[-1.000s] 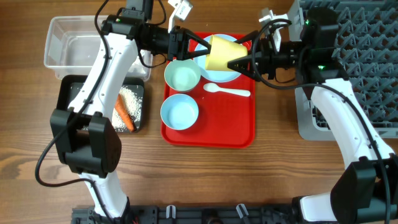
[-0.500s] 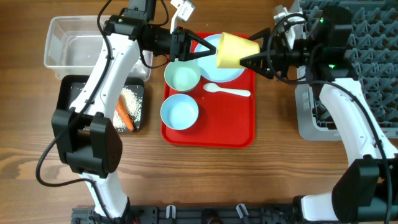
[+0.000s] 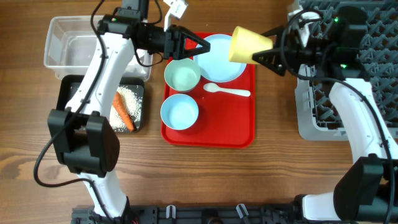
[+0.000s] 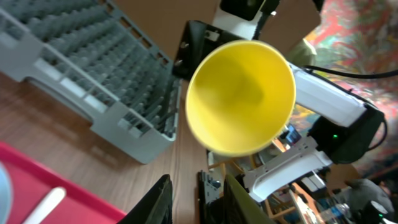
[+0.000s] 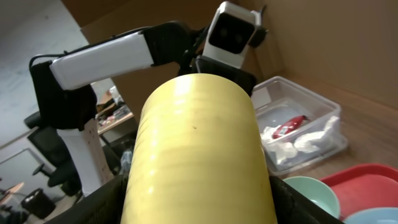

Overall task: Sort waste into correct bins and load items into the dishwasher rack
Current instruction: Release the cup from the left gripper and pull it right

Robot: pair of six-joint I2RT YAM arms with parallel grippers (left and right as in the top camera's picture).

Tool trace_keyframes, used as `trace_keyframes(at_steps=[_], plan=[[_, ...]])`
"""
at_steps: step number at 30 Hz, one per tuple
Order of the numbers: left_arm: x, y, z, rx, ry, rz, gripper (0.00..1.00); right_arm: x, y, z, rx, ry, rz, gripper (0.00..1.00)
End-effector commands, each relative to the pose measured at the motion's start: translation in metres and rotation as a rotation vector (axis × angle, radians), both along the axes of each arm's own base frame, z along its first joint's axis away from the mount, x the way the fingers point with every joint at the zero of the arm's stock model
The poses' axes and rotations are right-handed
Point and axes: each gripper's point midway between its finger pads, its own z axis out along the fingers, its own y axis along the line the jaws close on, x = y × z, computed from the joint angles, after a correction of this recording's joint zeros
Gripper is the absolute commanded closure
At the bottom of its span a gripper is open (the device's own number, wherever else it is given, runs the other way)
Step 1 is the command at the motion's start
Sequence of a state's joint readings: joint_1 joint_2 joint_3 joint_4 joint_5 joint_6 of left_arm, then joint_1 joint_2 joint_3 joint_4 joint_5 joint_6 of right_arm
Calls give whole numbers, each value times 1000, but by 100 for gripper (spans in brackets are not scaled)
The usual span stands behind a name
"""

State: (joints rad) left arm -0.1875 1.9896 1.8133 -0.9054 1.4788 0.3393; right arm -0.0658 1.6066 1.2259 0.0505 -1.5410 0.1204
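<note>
**Yellow cup passes from left claw to right, heading for the rack**

Pinching the yellow cup [image 3: 247, 45] by its narrow end, the right claw [image 3: 268, 51] holds it on its side in the air, with the wide mouth facing left. A second ago both claws gripped it above the tray. Now the left claw [image 3: 199, 48] has let go, and its fingers stand parted and empty just beside the cup's mouth. The right arm has carried the cup to the tray's right edge. The handover looks finished, so the likely next step is setting the cup into the rack.

The cup is smooth, matte and tapered. Below it is the flat, glossy red tray [image 3: 239, 127]. On it sit a round pale blue plate [image 3: 214, 62], a mint-green bowl [image 3: 182, 76], a light blue bowl [image 3: 180, 112] and a white plastic spoon [image 3: 227, 91]. To the left, the shallow black tub [image 3: 68, 93] holds grainy white rice [image 3: 132, 99] and an orange carrot [image 3: 123, 112]. The clear tub [image 3: 56, 37] holds a crumpled napkin [image 5: 308, 142] and a red wrapper [image 5: 289, 126]. The grey lattice rack [image 3: 379, 37], studded with pegs, waits on the right.
</note>
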Motion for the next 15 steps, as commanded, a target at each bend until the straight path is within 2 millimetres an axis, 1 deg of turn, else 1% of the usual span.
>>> trace_keyframes(at_steps=[1,6,9,12,15], plan=[[10,8,-5,69,-38,57,72,7,-14,-3,9,24,-18,39],[17,10,-23,173,-40,106,71,25,-22,-12,-21,82,-135,38],[20,12,-32,224,-26,132,71,38,-26,-23,-54,132,-228,38],[27,18,-46,311,2,184,71,53,-35,-42,-115,196,-352,39],[30,21,-54,360,3,208,71,63,-45,-59,-174,266,-461,40]])
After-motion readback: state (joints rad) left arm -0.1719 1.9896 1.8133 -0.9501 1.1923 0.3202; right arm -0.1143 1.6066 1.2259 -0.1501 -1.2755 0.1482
